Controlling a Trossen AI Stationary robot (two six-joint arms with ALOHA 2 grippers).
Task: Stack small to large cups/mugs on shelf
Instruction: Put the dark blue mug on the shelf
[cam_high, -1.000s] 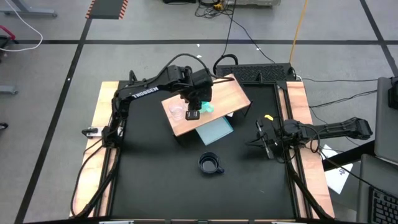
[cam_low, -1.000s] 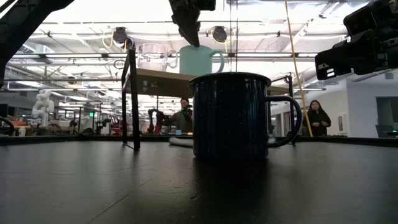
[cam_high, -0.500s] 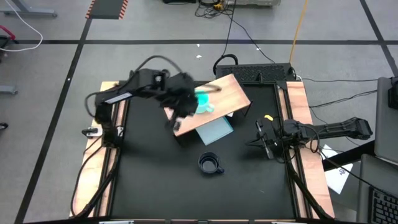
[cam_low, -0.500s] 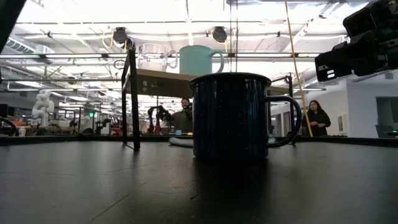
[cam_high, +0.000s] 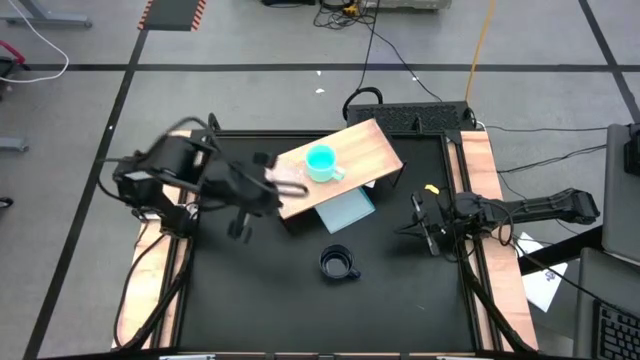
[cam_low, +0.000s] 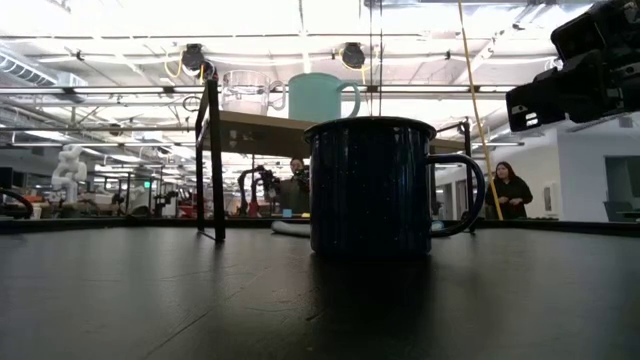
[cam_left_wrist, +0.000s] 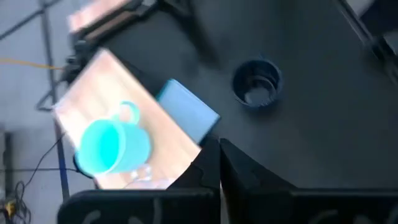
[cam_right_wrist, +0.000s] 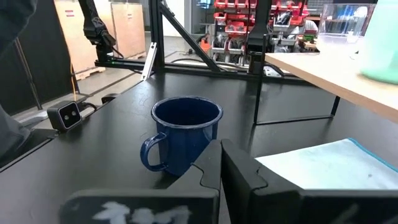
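Awaiting pickup near the worktop's centre, the black mug (cam_high: 339, 264) stands below the shelf (cam_high: 360, 150); both arms' fingers closed, empty.

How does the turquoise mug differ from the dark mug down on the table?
The turquoise mug stands on the wooden shelf; the dark mug stands lower, on the black table. The turquoise mug is light and bright, the dark mug nearly black. Both are upright, handled and untouched by any gripper.
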